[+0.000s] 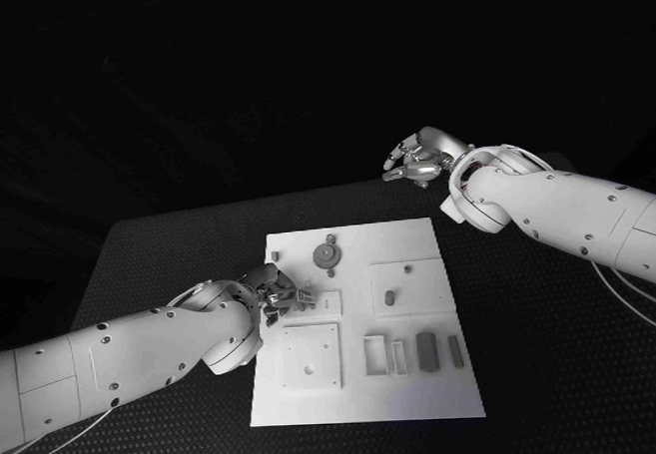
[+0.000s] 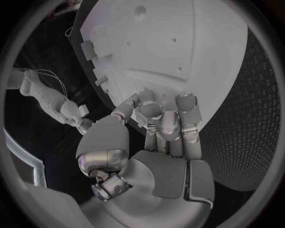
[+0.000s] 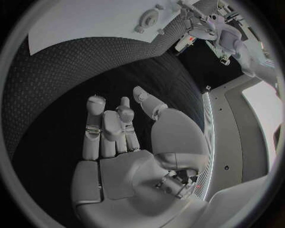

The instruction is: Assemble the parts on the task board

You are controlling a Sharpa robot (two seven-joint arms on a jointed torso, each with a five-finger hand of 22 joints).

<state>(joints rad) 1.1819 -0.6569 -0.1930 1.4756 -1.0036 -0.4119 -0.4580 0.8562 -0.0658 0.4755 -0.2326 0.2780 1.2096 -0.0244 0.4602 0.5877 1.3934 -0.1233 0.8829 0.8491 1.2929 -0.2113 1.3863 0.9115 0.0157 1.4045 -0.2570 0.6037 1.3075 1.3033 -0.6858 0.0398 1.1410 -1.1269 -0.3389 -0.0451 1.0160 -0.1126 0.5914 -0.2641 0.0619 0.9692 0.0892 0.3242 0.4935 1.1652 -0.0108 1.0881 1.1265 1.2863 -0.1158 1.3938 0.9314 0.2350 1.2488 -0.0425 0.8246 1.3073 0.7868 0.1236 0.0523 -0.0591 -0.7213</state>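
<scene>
Several grey parts (image 1: 422, 350) are seen lying on the near half of the task board (image 1: 421, 403), which is set in the middle of the black worktop (image 1: 564, 378); the left hand (image 1: 277, 292) is held over the board's left edge, its fingers (image 2: 159, 114) curled down toward the plate; whether anything is held between them cannot be told; farther off, a round part (image 1: 328, 254) is set near the board's far edge; beyond the far right corner, the right hand (image 1: 419, 156) is raised, its fingers (image 3: 113, 126) apart and nothing gripped.
</scene>
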